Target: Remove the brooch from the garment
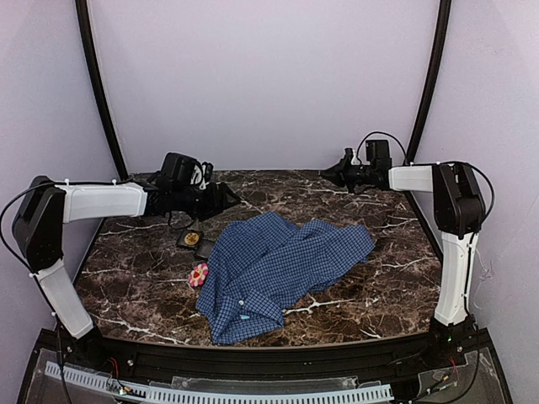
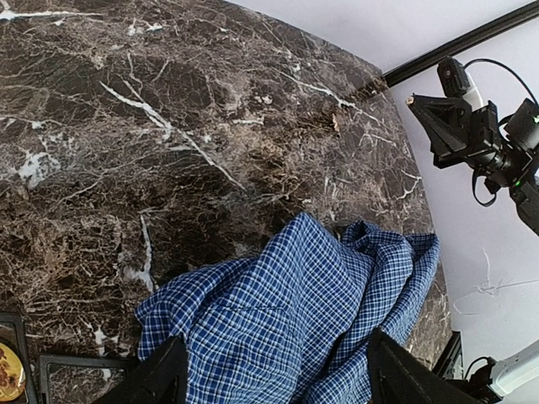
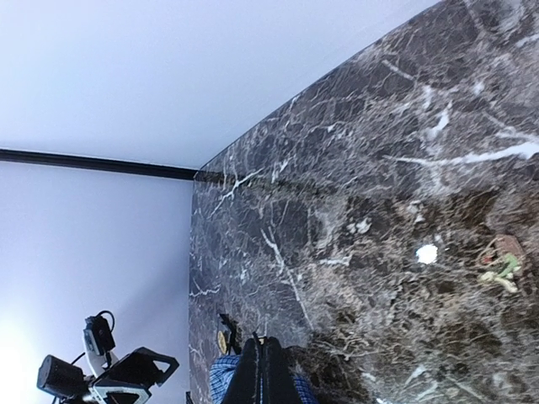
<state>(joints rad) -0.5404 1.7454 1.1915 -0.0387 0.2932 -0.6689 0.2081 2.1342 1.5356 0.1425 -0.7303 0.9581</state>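
Both jaws held nothing: left jaws stood apart by the shirt's (image 1: pixel 282 268) far edge, right jaws pinched together. Pink brooch (image 1: pixel 198 274) sat at the shirt's left side on the bench (image 1: pixel 370 296).

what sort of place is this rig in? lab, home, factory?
Probably a lab test booth, not a home: plain pale walls close around one marble-pattern table, a left arm and a right arm are bolted at its near edge, with a shirt laid out.

Cloth garment (image 1: pixel 278 265); marble-look table (image 1: pixel 383 290), perhaps glossy.
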